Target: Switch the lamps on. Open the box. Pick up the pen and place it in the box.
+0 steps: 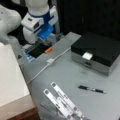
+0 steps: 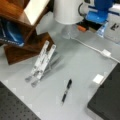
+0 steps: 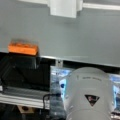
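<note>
Meanwhile the arm is up at the back of the bench [image 1: 75, 75], near a front view's top left, with its blue-and-white wrist above the bench edge. The pincer [image 1: 44, 40] hangs just over an orange block [image 1: 48, 50] that sits on that edge; whether its jaws are apart or together I cannot tell. It holds nothing that shows. In the wrist view the orange block [image 3: 23, 48] lies at the left on the grey edge, a white plug-like piece [image 3: 63, 8] is at the top, and the round white base of the arm [image 3: 87, 95] fills the lower right.

The box [image 1: 96, 52] stands on the bench toward a front view's right, its black lid down and the small white latch [image 1: 87, 56] on its front. Only a black corner of the box [image 2: 107, 100] shows at a front view's lower right.

The pen [image 1: 91, 89] lies flat on the bench in front of the box, well apart from the pincer. It shows in both front views, pen [image 2: 66, 90] between the box corner and two white-silver strips [image 2: 41, 63]. A white cable [image 1: 47, 63] with a small switch runs across the bench between the arm and the box.
</note>
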You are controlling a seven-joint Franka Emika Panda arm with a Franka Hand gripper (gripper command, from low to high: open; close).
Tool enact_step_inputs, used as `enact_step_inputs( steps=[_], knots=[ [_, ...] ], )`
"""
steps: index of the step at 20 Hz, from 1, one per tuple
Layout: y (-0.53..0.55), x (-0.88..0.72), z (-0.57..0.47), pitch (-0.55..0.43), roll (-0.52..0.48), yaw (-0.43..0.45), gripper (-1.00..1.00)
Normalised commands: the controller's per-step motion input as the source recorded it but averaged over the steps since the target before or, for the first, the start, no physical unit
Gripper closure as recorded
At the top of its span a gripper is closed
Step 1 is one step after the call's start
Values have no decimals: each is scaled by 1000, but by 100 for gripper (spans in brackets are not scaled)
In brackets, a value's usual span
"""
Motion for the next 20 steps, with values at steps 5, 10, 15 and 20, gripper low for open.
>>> enact_step_inputs(
  steps=[5, 10, 15, 20],
  knots=[
    [242, -361, -199, -246, -29, -168, -100],
    [257, -300, -167, -219, -66, -150, -100],
    [197, -242, -194, -204, -15, -99, -100],
    [130, -182, -167, -216, 36, -76, -100]
  ],
)
